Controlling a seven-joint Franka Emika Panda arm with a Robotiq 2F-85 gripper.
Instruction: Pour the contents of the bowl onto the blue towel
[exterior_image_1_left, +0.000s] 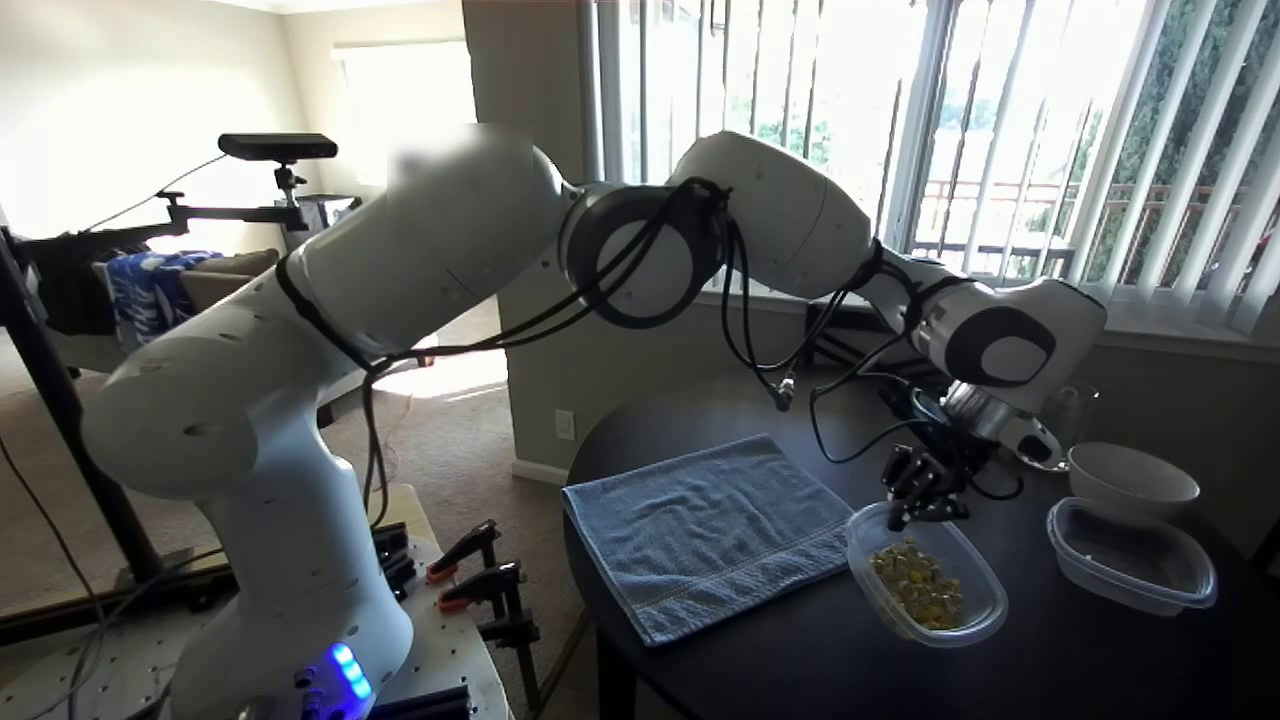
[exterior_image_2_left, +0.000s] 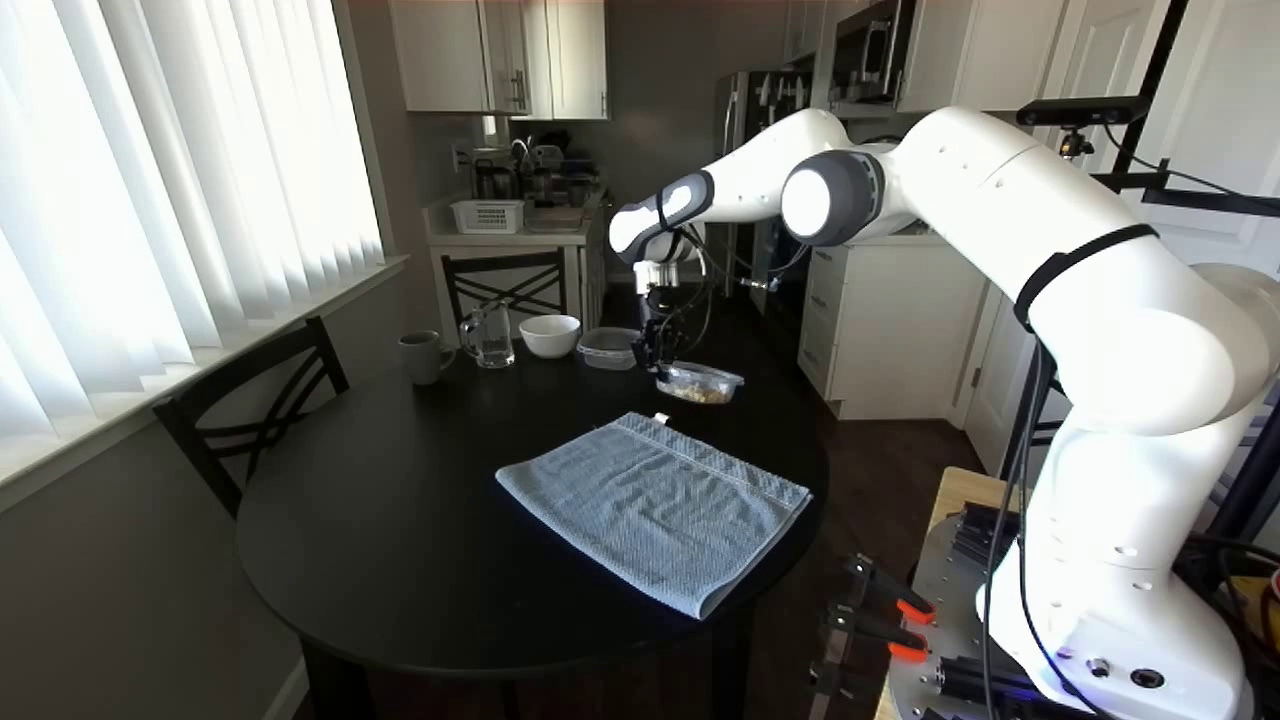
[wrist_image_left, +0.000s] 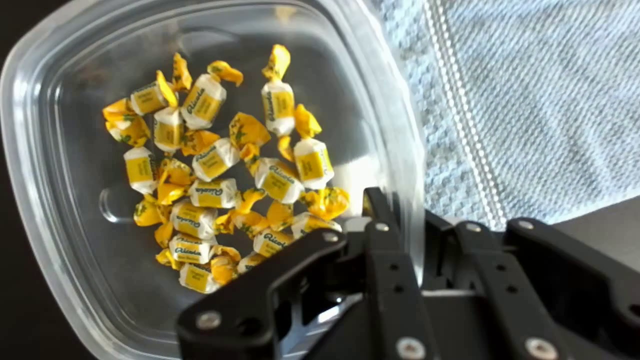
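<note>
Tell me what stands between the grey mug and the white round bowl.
In an exterior view, a clear glass mug stands between the grey mug and the white round bowl.

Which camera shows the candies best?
The wrist view. It looks down at the candies from close up, so you can read Ricola on some. In both exterior views they're just a small heap in the clear bowl, with no readable writing.
</note>
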